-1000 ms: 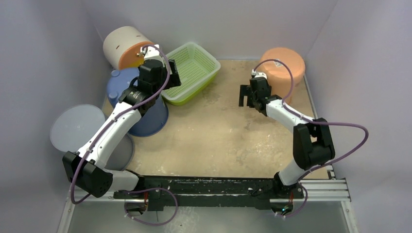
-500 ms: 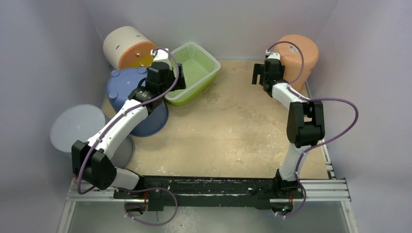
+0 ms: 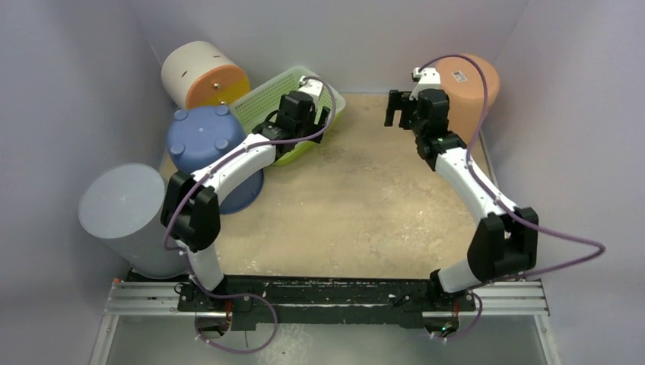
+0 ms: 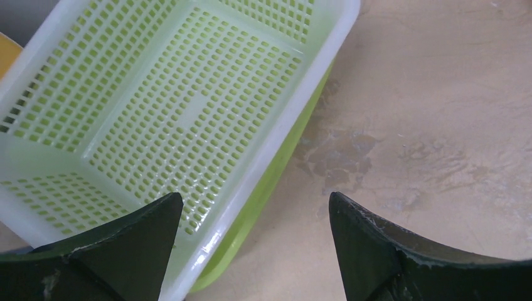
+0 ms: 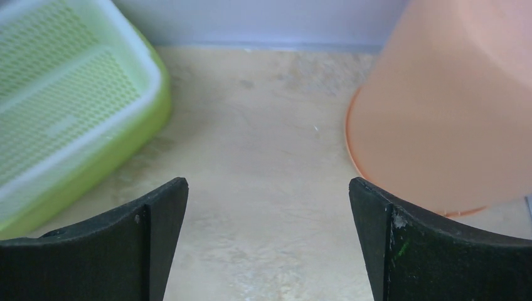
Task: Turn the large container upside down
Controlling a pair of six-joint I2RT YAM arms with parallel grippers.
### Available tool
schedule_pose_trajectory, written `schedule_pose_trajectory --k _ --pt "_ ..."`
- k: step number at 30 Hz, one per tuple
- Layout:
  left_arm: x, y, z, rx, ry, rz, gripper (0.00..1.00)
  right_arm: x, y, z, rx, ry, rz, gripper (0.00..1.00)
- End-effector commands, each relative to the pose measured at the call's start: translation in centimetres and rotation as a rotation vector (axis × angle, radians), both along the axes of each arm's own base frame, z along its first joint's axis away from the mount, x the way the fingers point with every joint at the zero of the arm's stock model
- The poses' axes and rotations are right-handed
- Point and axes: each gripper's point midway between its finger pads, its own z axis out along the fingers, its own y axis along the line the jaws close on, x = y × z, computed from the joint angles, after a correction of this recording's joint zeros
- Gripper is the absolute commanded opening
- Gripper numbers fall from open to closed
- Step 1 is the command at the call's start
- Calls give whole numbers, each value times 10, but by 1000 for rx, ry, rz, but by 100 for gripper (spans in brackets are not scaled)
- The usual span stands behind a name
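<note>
Left gripper (image 4: pixel 254 204) wide open, empty, its fingers either side of the rim of the green basket (image 4: pixel 188 106), upper centre-left in the top view. Right gripper (image 5: pixel 268 188) wide open, empty, near the orange bucket (image 5: pixel 452 113), upper right.

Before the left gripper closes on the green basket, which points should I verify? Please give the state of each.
1. Left gripper open: ok.
2. Rim of the green basket lies between its fingers: ok.
3. Basket holds nothing: ok.
4. Fingers low enough around the rim: cannot tell.
5. Right gripper open, apart from the orange bucket: ok.
</note>
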Motion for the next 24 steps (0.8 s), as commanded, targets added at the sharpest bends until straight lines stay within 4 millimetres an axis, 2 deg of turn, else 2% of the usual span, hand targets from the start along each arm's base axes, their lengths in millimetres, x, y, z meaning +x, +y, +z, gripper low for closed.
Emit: schedule_pose_trajectory --k 1,5,9,14,22,24 --pt "31 5 18 68 -87 -33 83 -17 16 22 87 -50 80 100" --pt "46 4 -7 110 -59 -78 82 -28 25 22 109 -54 128 100" --pt "53 -1 -25 148 -21 -136 80 -34 22 16 107 -47 121 100" --pt "54 -6 -33 113 6 -198 78 -34 18 12 98 -42 96 100" --pt "67 7 -55 102 59 -190 76 -30 18 4 94 -25 92 100" --pt "68 7 -68 117 93 -203 75 -30 17 3 92 -22 85 100"
